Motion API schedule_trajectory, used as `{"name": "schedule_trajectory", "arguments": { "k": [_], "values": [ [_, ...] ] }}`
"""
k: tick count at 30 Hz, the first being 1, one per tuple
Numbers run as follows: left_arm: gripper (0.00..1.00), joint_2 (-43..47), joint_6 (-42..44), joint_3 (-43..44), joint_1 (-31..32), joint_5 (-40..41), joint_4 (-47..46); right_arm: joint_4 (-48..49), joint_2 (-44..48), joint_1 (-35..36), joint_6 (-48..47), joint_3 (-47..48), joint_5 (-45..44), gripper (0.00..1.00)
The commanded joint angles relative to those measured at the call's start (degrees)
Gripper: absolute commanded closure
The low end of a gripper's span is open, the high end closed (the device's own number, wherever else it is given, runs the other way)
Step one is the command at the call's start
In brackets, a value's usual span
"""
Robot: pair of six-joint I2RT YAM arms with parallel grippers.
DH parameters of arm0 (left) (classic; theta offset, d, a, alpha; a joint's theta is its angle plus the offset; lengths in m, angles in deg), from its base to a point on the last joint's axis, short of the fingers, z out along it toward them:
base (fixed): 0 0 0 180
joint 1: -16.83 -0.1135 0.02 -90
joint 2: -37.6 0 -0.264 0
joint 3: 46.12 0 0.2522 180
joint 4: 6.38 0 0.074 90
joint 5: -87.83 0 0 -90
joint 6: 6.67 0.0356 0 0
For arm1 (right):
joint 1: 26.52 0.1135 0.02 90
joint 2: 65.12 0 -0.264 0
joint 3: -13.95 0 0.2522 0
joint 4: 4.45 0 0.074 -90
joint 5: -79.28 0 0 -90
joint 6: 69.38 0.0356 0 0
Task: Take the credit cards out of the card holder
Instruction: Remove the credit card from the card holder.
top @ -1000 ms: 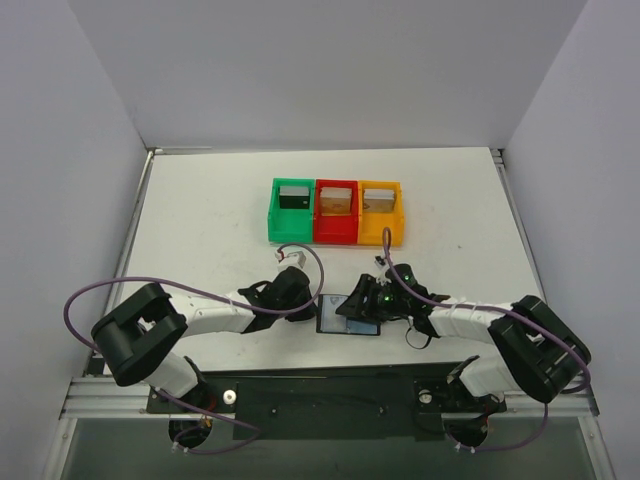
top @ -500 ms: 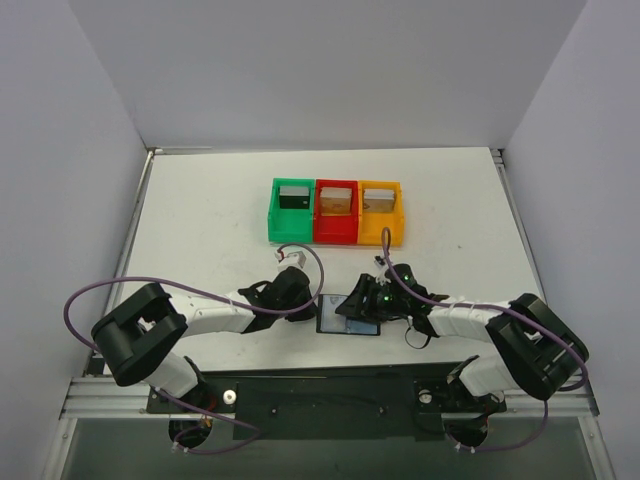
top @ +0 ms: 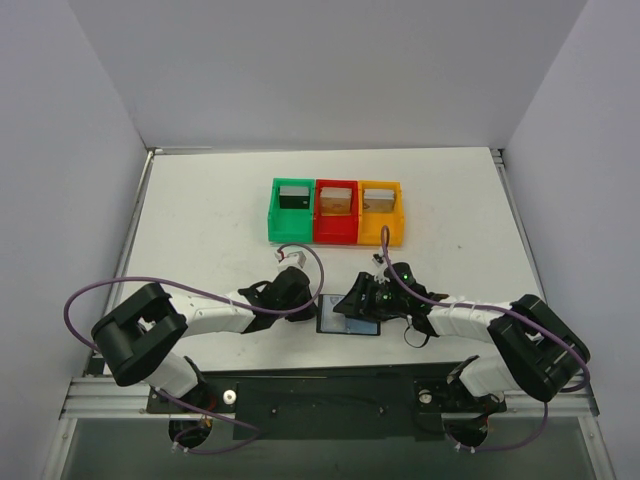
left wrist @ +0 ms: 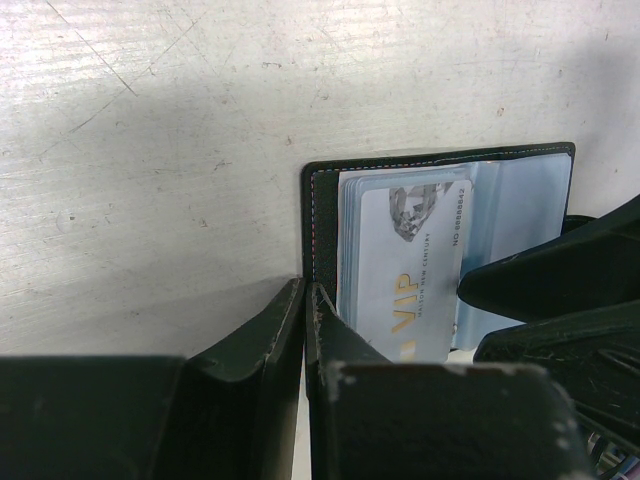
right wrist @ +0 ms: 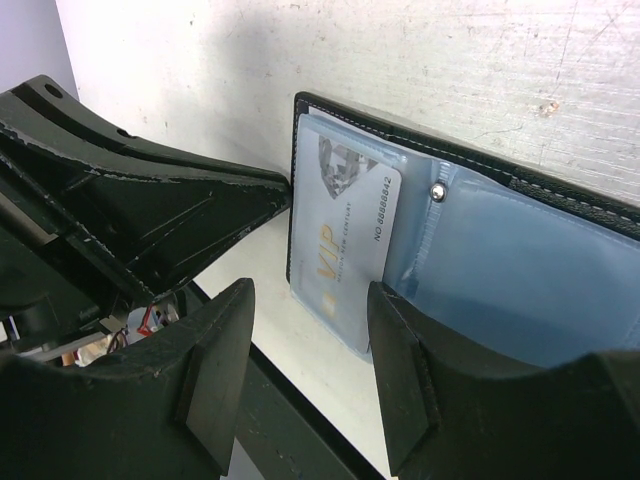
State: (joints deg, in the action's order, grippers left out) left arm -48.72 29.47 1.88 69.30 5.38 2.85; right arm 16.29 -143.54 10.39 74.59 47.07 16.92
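Open holder (right wrist: 330, 112) showing a pale "VIP" card (right wrist: 345, 230)
Left gripper (left wrist: 305, 300) pinches the holder's edge; right gripper (right wrist: 310, 290) spread, the card's end between its fingers

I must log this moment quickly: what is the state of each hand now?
Left hand: closed, pinching the edge of the flat black folding card holder.
Right hand: open, straddling the pale blue VIP card, not gripping it.

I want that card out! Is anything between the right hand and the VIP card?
Nothing solid. The right hand, open, sits just by the VIP card in the open card holder. The left hand pinches the holder's edge, off to the side. The card seems tucked in a clear sleeve.
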Motion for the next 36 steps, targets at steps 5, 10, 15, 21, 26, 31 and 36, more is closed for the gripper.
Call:
{"name": "schedule_trajectory", "arguments": {
  "k": [5,10,15,21,26,31,36],
  "values": [
    [0.84,-1.8,0.3,-1.3,0.7,0.5,6.3,0.5,1.0,0.5,-0.7,1.4,-1.0,0.55],
    [0.84,-1.7,0.2,-1.4,0.7,0.5,6.4,0.3,1.2,0.5,-0.8,1.3,-0.9,0.55],
    [0.84,-1.7,0.3,-1.3,0.7,0.5,6.2,0.5,0.6,0.5,-0.8,1.3,-0.8,0.55],
    [0.84,-1.5,0.3,-1.1,0.7,0.5,6.6,-0.4,1.0,0.4,-1.2,1.0,-1.4,0.56],
    [0.84,-1.5,0.3,-1.1,0.7,0.6,6.7,-0.7,1.2,0.4,-1.2,0.9,-1.4,0.55],
    [0.84,-1.5,0.4,-0.9,0.7,0.5,6.8,-1.0,0.8,0.4,-1.4,1.0,-1.4,0.55],
    [0.84,-1.6,0.4,-0.9,0.7,0.4,6.6,0.7,0.1,0.4,-0.4,0.6,-0.7,0.54]
  ]
}}
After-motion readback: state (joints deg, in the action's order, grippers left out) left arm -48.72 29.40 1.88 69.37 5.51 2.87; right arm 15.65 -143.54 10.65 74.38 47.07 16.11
